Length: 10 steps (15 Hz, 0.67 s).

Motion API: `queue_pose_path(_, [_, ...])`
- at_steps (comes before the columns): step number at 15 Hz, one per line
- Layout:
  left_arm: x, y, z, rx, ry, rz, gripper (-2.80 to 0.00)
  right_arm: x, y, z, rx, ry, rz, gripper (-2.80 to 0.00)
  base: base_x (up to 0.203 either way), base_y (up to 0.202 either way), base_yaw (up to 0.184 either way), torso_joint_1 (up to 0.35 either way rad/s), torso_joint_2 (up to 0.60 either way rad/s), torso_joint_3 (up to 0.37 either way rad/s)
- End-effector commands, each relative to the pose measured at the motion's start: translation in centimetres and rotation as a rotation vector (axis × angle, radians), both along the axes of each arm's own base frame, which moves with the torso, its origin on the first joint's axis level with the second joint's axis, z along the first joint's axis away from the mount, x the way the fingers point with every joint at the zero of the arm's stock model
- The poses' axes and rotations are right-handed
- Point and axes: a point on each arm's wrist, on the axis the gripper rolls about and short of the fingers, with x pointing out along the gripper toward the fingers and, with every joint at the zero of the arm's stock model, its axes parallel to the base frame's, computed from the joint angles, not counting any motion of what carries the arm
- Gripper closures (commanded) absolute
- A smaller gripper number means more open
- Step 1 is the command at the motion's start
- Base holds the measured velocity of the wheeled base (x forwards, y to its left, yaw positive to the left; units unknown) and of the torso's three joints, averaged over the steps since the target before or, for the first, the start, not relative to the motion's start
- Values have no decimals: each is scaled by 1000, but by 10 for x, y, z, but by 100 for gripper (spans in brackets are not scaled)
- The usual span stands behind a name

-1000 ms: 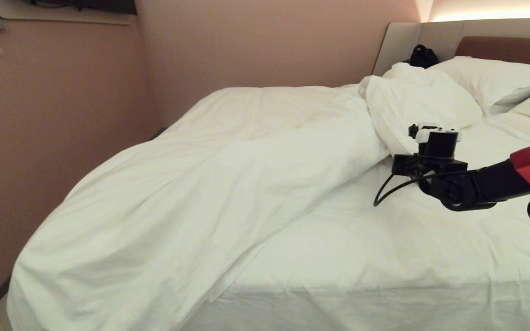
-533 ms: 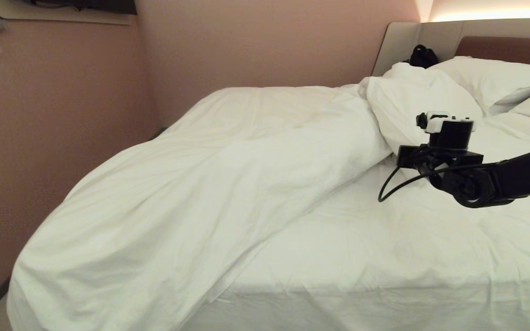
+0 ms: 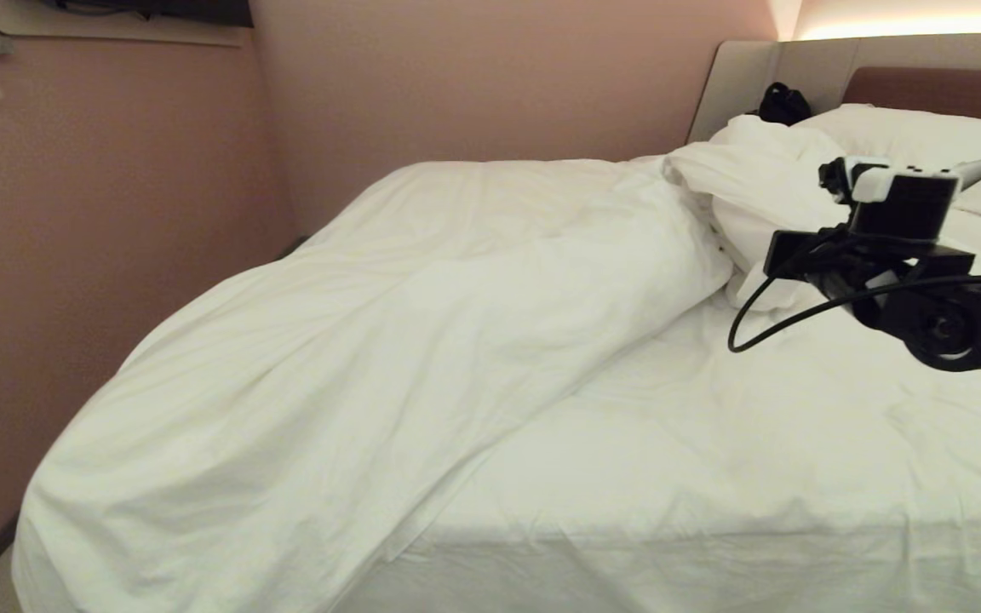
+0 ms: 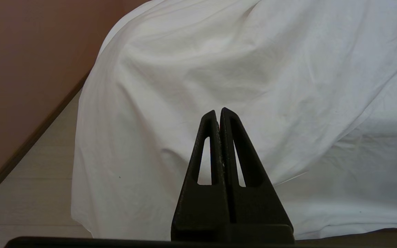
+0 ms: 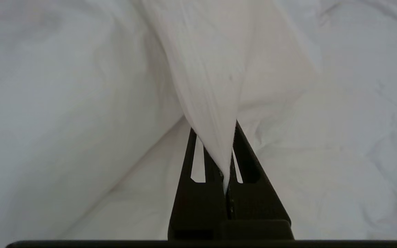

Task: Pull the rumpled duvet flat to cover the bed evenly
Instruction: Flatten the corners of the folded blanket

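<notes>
Pink-walled room, wide bed (image 3: 712, 477) filling most of it. Duvet (image 3: 388, 340) lying bunched along the bed's left side, spilling over the foot corner, leaving the sheeted right half bare. Right tool (image 5: 227, 155) clamping tight on a duvet fold near the pillows (image 3: 908, 136). Left tool (image 4: 219, 115) hanging shut and empty by the foot corner.

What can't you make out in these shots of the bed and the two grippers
- Right gripper: the head view shows only its housing; its grip on the duvet shows in the right wrist view alone.
- Bed: right side and foot cut off by the head view's edges.
- Dark object by the headboard: too small and dim to identify.
- Left gripper: outside the head view.
</notes>
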Motion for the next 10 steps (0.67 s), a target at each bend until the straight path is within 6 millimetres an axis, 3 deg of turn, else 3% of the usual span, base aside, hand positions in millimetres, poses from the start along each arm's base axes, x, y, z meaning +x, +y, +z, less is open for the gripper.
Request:
queue_pose_path(1, [0,0,0,0,-1,1,0,-25,-2,26,8,-33,15,0,0,0,0,0,0,0])
queue_pose_path(6, [0,0,0,0,-1,1,0,-74,-9,67,19,-109,29,0,0,0,0,0,0,0])
queue_pose_path(10, [0,0,0,0,-1,1,0,-105,-12,88,33,-164,33,0,0,0,0,0,0,0])
